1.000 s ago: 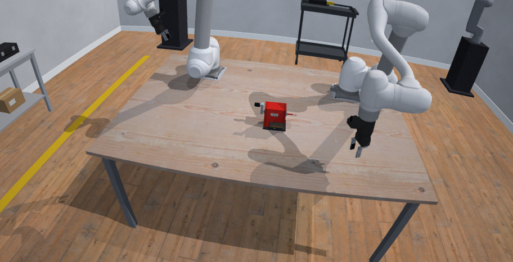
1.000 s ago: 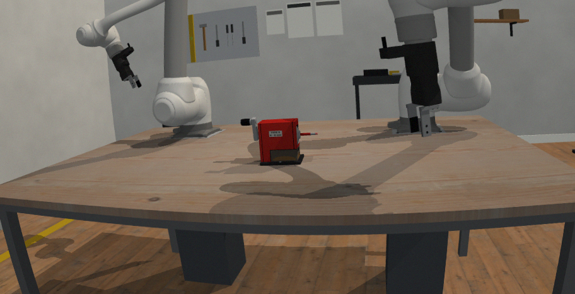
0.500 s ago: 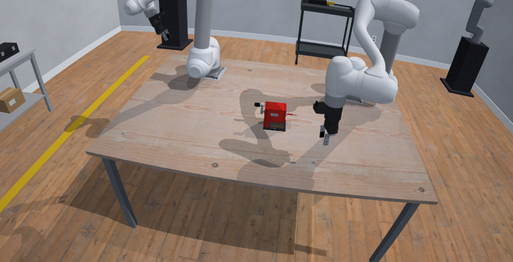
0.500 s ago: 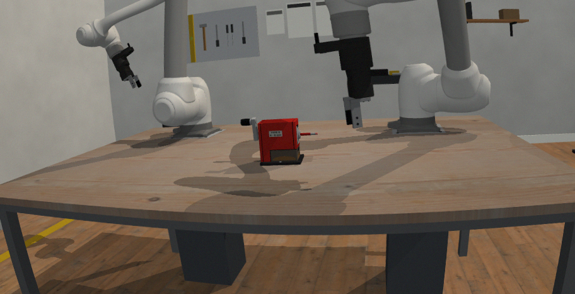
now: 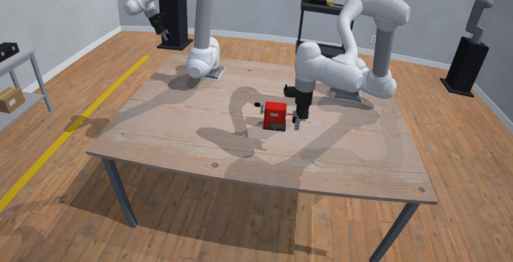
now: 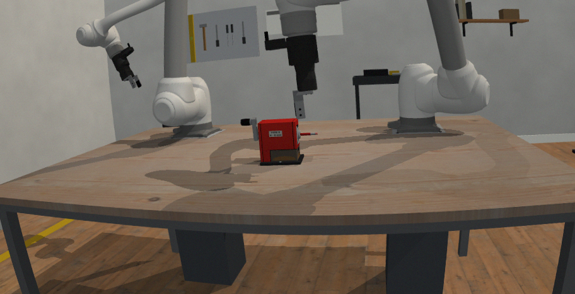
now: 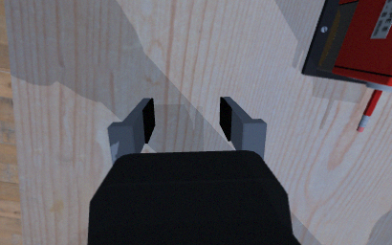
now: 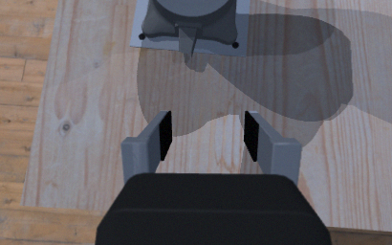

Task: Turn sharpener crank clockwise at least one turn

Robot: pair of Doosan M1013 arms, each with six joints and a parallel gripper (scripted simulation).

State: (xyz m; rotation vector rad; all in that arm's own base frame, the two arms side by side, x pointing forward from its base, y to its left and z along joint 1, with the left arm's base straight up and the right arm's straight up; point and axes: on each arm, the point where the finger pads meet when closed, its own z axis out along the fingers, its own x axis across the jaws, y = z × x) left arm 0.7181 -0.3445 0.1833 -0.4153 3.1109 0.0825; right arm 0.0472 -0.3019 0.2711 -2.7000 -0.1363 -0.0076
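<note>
The red sharpener (image 5: pixel 275 109) (image 6: pixel 277 144) (image 7: pixel 385 57) stands upright on the table. Its crank (image 5: pixel 262 108) (image 6: pixel 255 130) is on the left side in the top and exterior views, its arm upright with the black knob (image 5: pixel 257 104) (image 6: pixel 244 122) at the top. A red pencil (image 6: pixel 307 134) (image 7: pixel 372 104) sticks out of the opposite side. My left gripper (image 5: pixel 296 122) (image 6: pixel 299 110) (image 7: pixel 186 111) is open and empty, pointing down, on the pencil side and higher than the sharpener in the exterior view. My right gripper (image 5: pixel 166 35) (image 6: pixel 135 82) (image 8: pixel 207 125) is open and empty, far from the sharpener, raised at the back left.
The wooden table (image 5: pixel 161 145) (image 6: pixel 120 195) carries both arm bases, the right arm's base (image 5: pixel 215 73) at the back left and the left arm's base (image 5: pixel 346 96) at the back right. The left forearm hangs above the table, right of the sharpener in the top view.
</note>
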